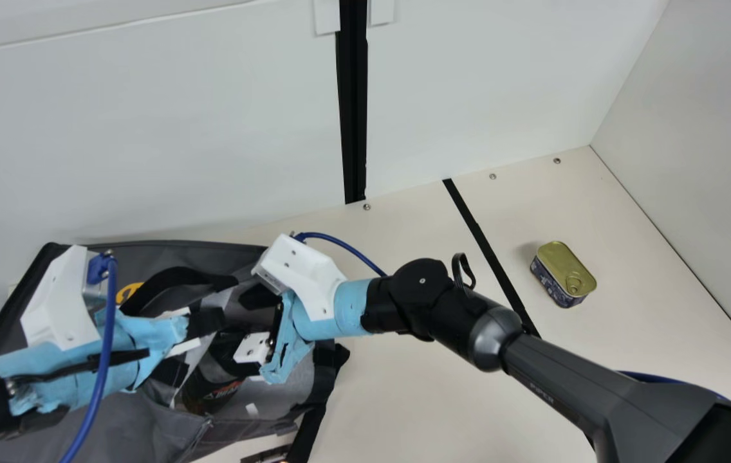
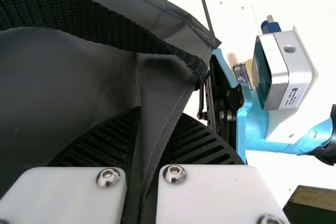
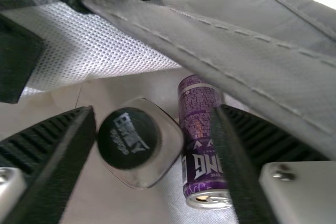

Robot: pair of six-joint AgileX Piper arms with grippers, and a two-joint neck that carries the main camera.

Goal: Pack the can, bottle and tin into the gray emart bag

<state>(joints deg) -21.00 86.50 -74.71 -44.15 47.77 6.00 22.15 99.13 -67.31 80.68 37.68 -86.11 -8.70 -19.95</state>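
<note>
In the main view my left gripper is at the gray bag; in the left wrist view my left gripper is shut on a fold of the bag's rim. My right gripper reaches down into the bag's mouth beside the dark bottle. From the right wrist, my right gripper has its fingers spread, with the black-capped bottle and purple can inside the bag between and below them. The gold-lidded tin rests on the table at the right.
Black straps lie across the bag's opening. A black strip crosses the table between bag and tin. White panels stand behind, with another wall at the right. Both forearms reach over the bag.
</note>
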